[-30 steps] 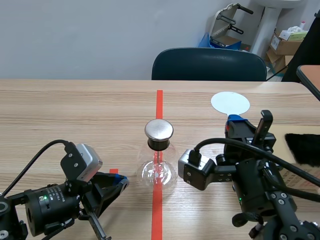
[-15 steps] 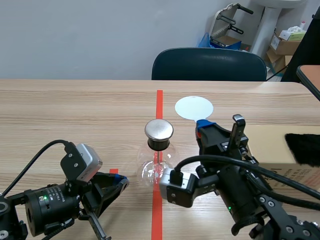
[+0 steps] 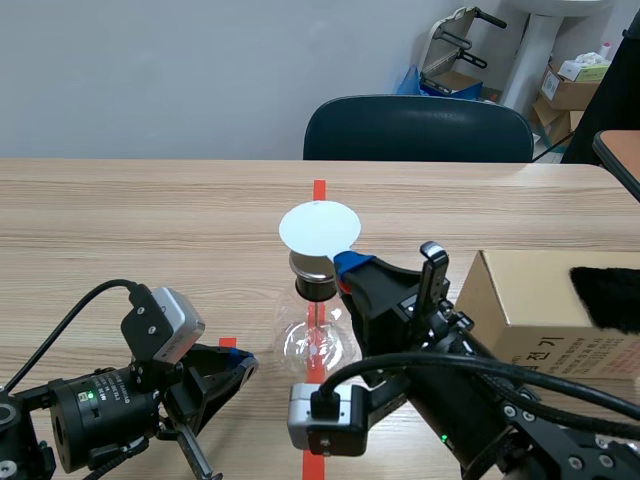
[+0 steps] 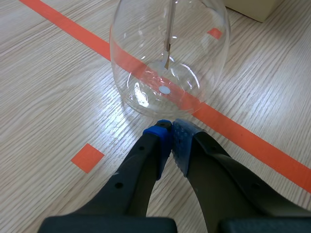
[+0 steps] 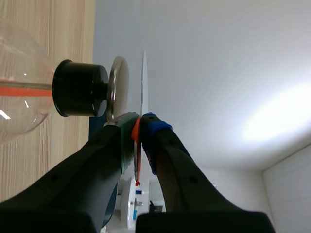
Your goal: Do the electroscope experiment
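Observation:
The electroscope, a clear glass flask (image 3: 314,343) with a black stopper (image 3: 314,287) and a metal top plate (image 3: 305,264), stands on the red tape line. My right gripper (image 3: 349,266) is shut on the handle of a thin white disc (image 3: 319,227) and holds it flat just over the plate. In the right wrist view the disc (image 5: 144,73) is edge-on, a small gap from the plate (image 5: 118,87), and my right gripper (image 5: 140,121) clamps it. My left gripper (image 4: 171,131) is shut on nothing, its tips close to the flask (image 4: 170,53), low on the table (image 3: 237,367).
A cardboard box (image 3: 530,300) lies at the right of the table with a black furry cloth (image 3: 606,297) on it. A dark chair (image 3: 418,128) stands behind the far edge. A small red tape square (image 4: 87,158) is beside my left gripper.
My right arm has carried the white disc leftward from the table's right side to above the electroscope's top plate. The left arm has not moved.

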